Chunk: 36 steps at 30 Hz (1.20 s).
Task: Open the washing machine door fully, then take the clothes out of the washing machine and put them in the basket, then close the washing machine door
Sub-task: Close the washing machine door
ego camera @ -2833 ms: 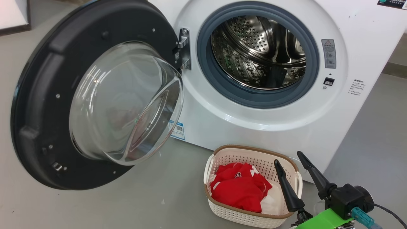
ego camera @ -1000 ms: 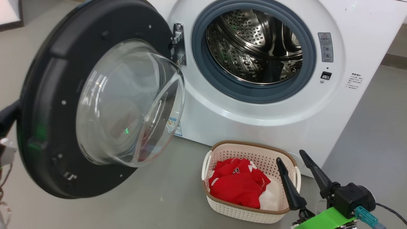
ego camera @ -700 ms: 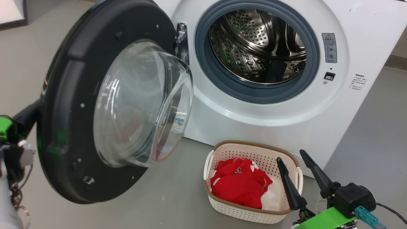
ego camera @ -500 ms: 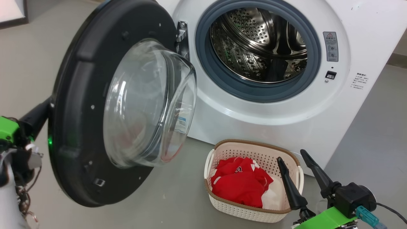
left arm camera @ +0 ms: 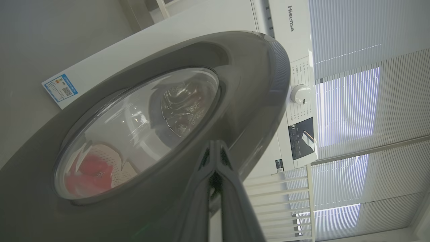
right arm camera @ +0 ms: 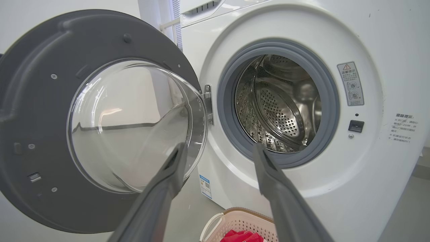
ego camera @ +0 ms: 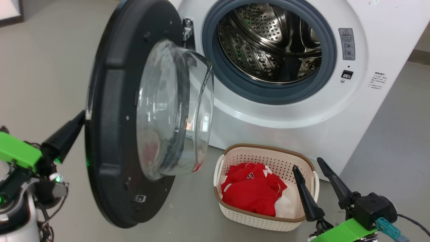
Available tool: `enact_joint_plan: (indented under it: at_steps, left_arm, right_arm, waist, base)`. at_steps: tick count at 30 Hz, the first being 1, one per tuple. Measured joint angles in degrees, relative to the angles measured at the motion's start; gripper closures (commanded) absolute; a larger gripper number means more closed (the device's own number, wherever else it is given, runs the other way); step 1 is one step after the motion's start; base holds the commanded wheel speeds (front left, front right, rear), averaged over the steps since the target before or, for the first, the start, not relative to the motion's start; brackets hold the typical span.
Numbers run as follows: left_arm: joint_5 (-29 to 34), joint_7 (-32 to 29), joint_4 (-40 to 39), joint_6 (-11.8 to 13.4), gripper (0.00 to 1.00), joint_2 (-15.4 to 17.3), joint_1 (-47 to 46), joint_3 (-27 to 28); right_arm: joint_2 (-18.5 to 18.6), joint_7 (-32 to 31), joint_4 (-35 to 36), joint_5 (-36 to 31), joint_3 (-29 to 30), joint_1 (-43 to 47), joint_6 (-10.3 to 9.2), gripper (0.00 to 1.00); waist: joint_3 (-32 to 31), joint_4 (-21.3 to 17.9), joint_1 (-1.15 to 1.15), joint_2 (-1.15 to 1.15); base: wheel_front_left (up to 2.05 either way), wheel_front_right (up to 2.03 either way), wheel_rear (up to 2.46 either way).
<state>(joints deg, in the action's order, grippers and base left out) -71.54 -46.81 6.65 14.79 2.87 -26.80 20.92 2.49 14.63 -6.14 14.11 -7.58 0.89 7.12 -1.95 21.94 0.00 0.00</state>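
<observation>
The washing machine (ego camera: 285,114) stands with its steel drum (ego camera: 268,40) bare. Its black washing machine door (ego camera: 111,127) is swung about halfway, its glass bowl facing the opening. My left gripper (ego camera: 80,118) is shut, its tip against the door's outer face; in the left wrist view the closed gripper (left arm camera: 215,145) presses on the door (left arm camera: 141,188) below the window. The red clothes (ego camera: 252,193) lie in the basket (ego camera: 268,148) on the floor before the machine. My right gripper (ego camera: 307,163) is open beside the basket's right end, holding nothing. The right wrist view has this gripper (right arm camera: 219,148), the door (right arm camera: 33,117) and the drum (right arm camera: 282,107).
Grey floor (ego camera: 43,67) stretches left of the door and right of the machine. The machine's control panel with a white knob (left arm camera: 297,94) and window blinds (left arm camera: 362,101) appear in the left wrist view. The basket's rim (right arm camera: 235,212) sits at the bottom of the right wrist view.
The door has swung from wide open toward the drum opening, with my shut left gripper coming in behind it and following. The right gripper, basket and clothes have stayed put.
</observation>
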Motion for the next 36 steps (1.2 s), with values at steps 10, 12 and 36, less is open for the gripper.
enact_joint_plan:
  at_steps: [10, 12, 36]
  left_arm:
    - [-4.3, 0.8, -5.5, 1.3, 1.00, -0.5, 4.7, -5.3]
    - [-5.9, 1.5, -5.8, 1.4, 1.00, -0.5, 5.7, -6.7]
    - [-21.2, 15.5, -8.5, -0.6, 1.00, -0.5, 9.3, -21.6]
  right_arm:
    - [0.0, 0.0, 0.0, 0.0, -0.4, 0.0, 0.00, 0.00]
    - [0.0, 0.0, 0.0, 0.0, -0.5, 0.0, 0.00, 0.00]
    - [0.0, 0.0, 0.0, -0.1, -0.7, -0.3, 0.00, 0.00]
  waist:
    - [0.2, -0.6, 0.00, 0.00]
    - [0.2, -0.9, 0.00, 0.00]
    - [2.2, -5.6, 0.00, 0.00]
  base:
    - [0.00, 0.00, 0.00]
    - [0.00, 0.00, 0.00]
    - [0.00, 0.00, 0.00]
